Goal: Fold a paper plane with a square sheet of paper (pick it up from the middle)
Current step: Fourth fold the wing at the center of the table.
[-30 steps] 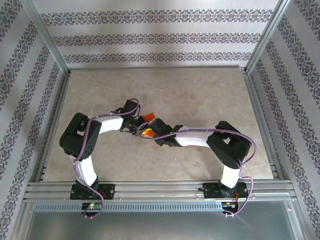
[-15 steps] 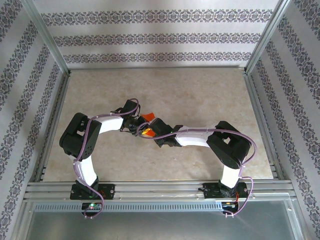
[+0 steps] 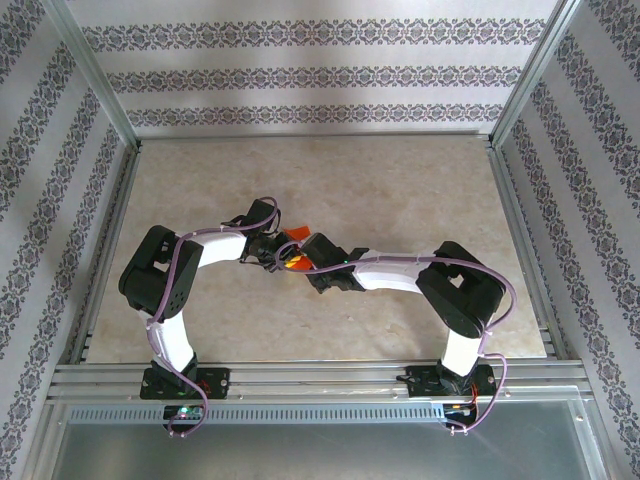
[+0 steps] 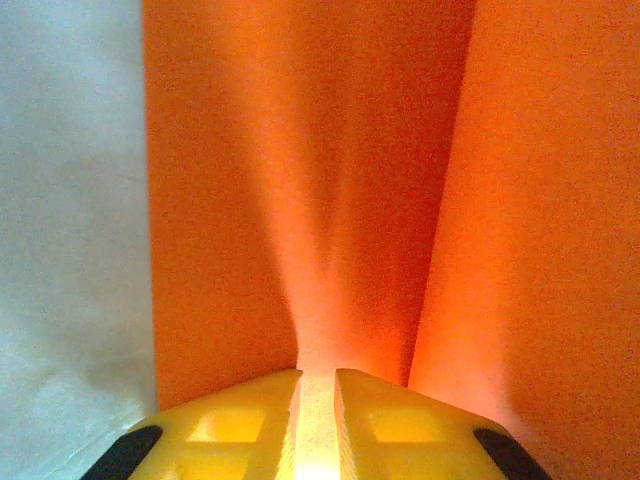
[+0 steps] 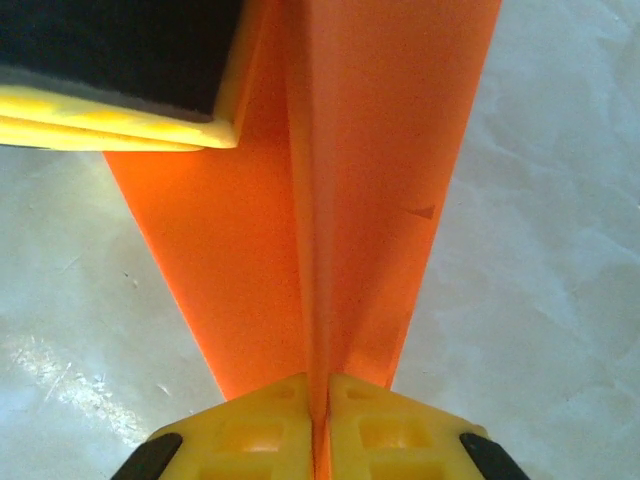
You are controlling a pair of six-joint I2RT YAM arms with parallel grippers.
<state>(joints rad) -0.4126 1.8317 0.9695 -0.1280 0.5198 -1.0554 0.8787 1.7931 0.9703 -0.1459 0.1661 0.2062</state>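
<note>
The square sheet of paper is folded into an orange-red paper plane (image 3: 293,236) and is held above the table's middle between both grippers. In the left wrist view my left gripper (image 4: 317,376) is shut on a raised fold of the paper plane (image 4: 300,200), whose flaps spread away on both sides. My right gripper (image 5: 320,382) is shut on the centre ridge of the paper plane (image 5: 350,200), which widens away from the jaws. A left finger (image 5: 120,60) clamps the far end. From above, the left gripper (image 3: 277,249) and right gripper (image 3: 298,260) meet head to head.
The marbled beige tabletop (image 3: 400,190) lies under the arms. Metal frame rails (image 3: 510,200) run along the left and right sides. Patterned walls enclose the back and both sides.
The right gripper has edged slightly up and right, away from the left gripper. The left arm has stayed still.
</note>
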